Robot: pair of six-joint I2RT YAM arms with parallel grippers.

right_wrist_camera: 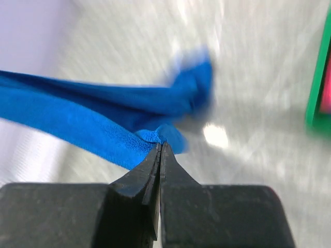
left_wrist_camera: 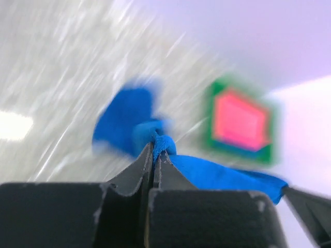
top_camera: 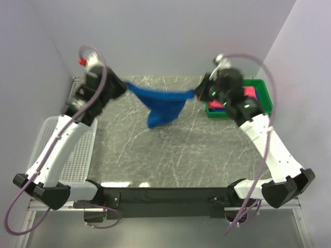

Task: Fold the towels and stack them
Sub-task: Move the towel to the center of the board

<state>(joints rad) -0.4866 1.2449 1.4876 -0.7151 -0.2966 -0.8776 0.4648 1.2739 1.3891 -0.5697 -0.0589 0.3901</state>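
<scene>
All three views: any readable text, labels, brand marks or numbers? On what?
None readable in any view.
The blue towel, green tray, white basket and marbled table show no print.
Both wrist views are motion-blurred, so any small marking there could not be read.

Towel: blue towel [right_wrist_camera: 88, 111] stretched from centre to left edge, blurred, perhaps sagging behind.
Gripper: right gripper [right_wrist_camera: 161, 149] pinching its corner, lower centre.
Right edge: green tray [right_wrist_camera: 316, 88].
</scene>
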